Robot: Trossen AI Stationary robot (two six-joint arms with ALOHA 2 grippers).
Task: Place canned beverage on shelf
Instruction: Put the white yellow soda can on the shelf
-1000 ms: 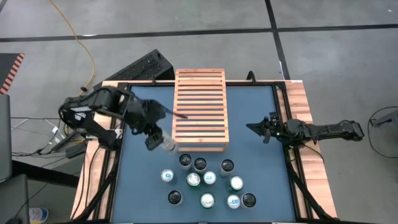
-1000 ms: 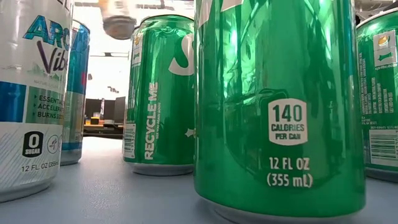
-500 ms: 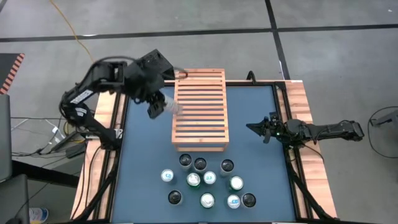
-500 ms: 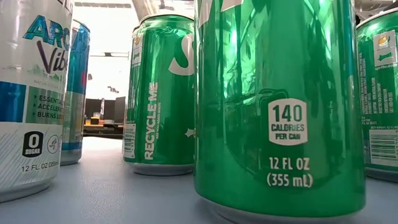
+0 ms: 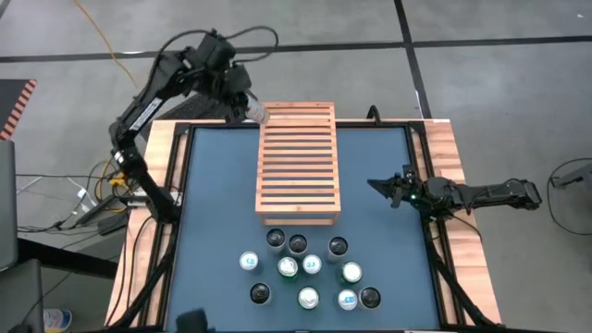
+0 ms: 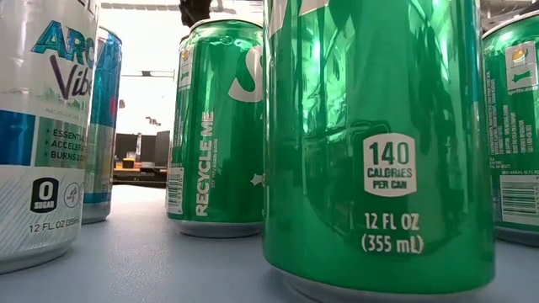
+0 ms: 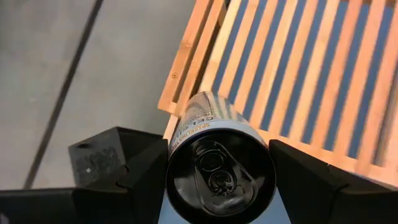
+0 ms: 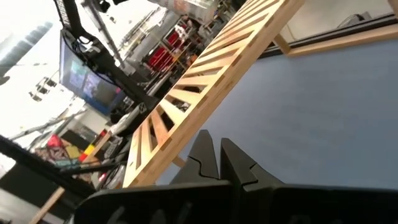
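The wooden slatted shelf (image 5: 298,162) stands in the middle of the blue table. My left gripper (image 5: 244,102) hangs above the shelf's far left corner (image 7: 180,93), shut on a canned beverage (image 7: 211,124) with a white printed side and a dark top. Several more cans (image 5: 305,268) stand upright on the table just near of the shelf. They fill the low view, where a green one (image 6: 379,143) is closest. My right gripper (image 5: 379,188) hovers shut by the table's right edge and holds nothing. My left gripper pinches the can's side wall near its top end (image 7: 186,180) between its two fingers (image 7: 146,177), one on each side. The fingers lie along the can, slanting down toward the shelf. The can is lifted clear, its top toward the wrist and its bottom end (image 7: 205,102) over the shelf's corner.
A black keyboard-like object (image 5: 208,100) lies on the floor beyond the table's far left corner. A raised wooden border (image 5: 442,166) frames the table. There is bare blue surface (image 5: 222,185) to the left and right of the shelf.
My left gripper has carried the can from beside the shelf's near left corner along the shelf's left side toward the table's far edge. It has rolled and turned on the way. The can stays lifted clear in the hold.
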